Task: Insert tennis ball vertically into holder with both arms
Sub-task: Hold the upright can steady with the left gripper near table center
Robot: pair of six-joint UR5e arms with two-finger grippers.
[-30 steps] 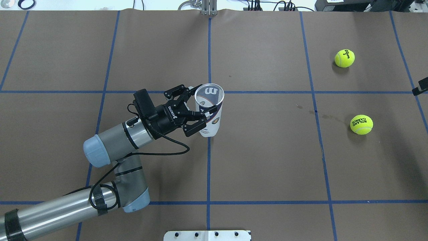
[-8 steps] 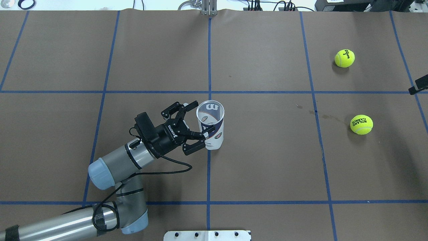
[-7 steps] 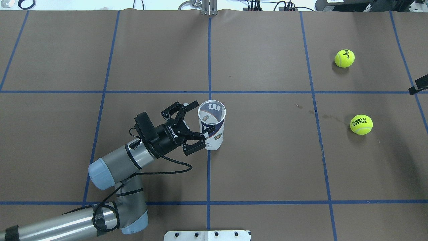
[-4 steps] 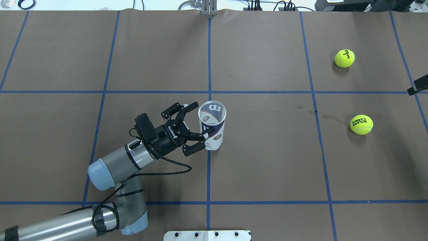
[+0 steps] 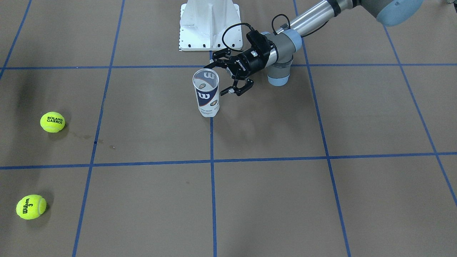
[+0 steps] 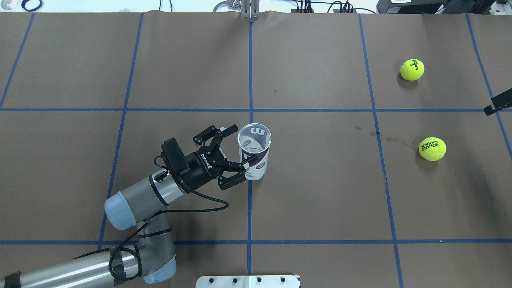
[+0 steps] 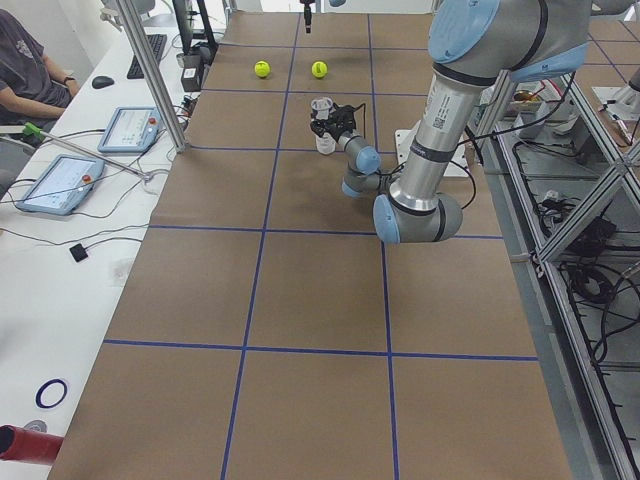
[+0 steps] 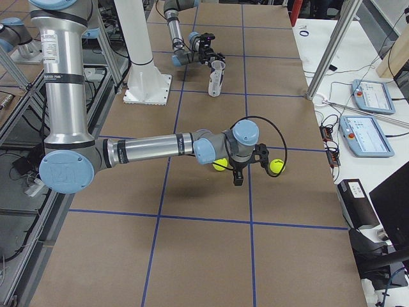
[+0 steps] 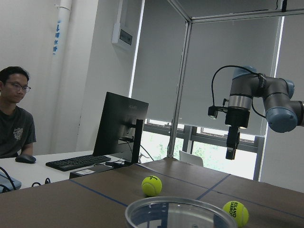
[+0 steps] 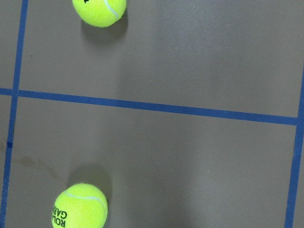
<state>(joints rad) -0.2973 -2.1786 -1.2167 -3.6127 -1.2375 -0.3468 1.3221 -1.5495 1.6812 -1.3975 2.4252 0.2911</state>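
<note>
**Holder set down upright, left gripper let go beside it**

The holder (image 6: 254,154) stands upright on the brown surface (image 6: 320,192) with its mouth facing up and its foot on the blue tape line (image 6: 249,208) that runs down the middle. The left gripper (image 6: 238,147) sits on the holder's robot-left side with its jaws spread. One fingertip is near the rim and the other high by the wall; whether either touches cannot be told.

Two tennis balls lie well away from the holder on its other side: the Roland Garros ball (image 6: 432,149) roughly level with it and the Wilson ball (image 6: 412,69) farther from the robot. The right gripper (image 9: 230,154) hangs above the surface near those balls, pointing down; its jaw state cannot be told. The white pedestal base (image 5: 209,25) stands behind the holder on the robot's side. A person (image 9: 14,118) sits at a desk beyond the table's edge.

Bare surface surrounds the holder on every side except the left gripper's.

About four seconds ago the left gripper was clamped on the holder, farther from the robot. Now the holder stands nearer the pedestal and the jaws are off it. Both balls lie where they did.
</note>
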